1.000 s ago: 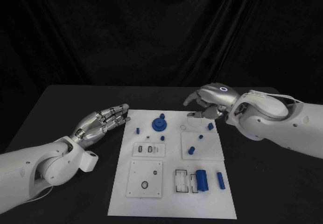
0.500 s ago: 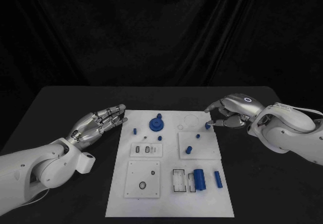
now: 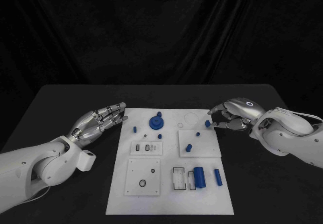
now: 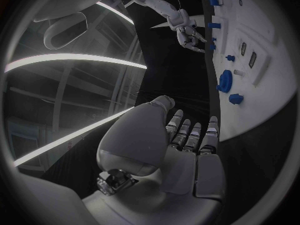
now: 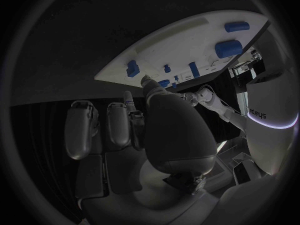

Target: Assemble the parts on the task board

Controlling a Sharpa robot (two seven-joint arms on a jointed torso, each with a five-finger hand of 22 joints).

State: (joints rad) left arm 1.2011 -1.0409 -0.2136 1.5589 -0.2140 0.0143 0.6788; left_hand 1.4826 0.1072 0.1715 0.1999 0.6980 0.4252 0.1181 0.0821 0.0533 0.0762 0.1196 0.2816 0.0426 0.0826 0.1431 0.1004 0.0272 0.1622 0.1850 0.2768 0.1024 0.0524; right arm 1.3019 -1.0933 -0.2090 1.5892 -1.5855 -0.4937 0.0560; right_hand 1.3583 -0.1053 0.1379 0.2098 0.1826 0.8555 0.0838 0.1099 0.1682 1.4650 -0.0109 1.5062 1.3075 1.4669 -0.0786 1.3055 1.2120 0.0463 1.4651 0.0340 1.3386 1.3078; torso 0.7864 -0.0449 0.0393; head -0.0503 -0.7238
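Observation:
The white task board lies in the middle of the table. A blue gear sits at its far left, a thick blue cylinder and a blue bar lie near its front right, and several small blue pegs stand between. My right hand hovers at the board's right edge with its fingers curled, and the fingertips reach a small blue part there. Whether they grip it is unclear. My left hand floats beside the board's left edge, fingers straight and apart, holding nothing. The left wrist view shows the gear.
Black table surrounds the board on all sides, with a dark curtain behind. Recessed slots and white sub-plates cover the board's near half.
My right hand has drawn back from over the board's far middle to its right edge, ending with fingertips at the small blue part. The left hand has stayed put.

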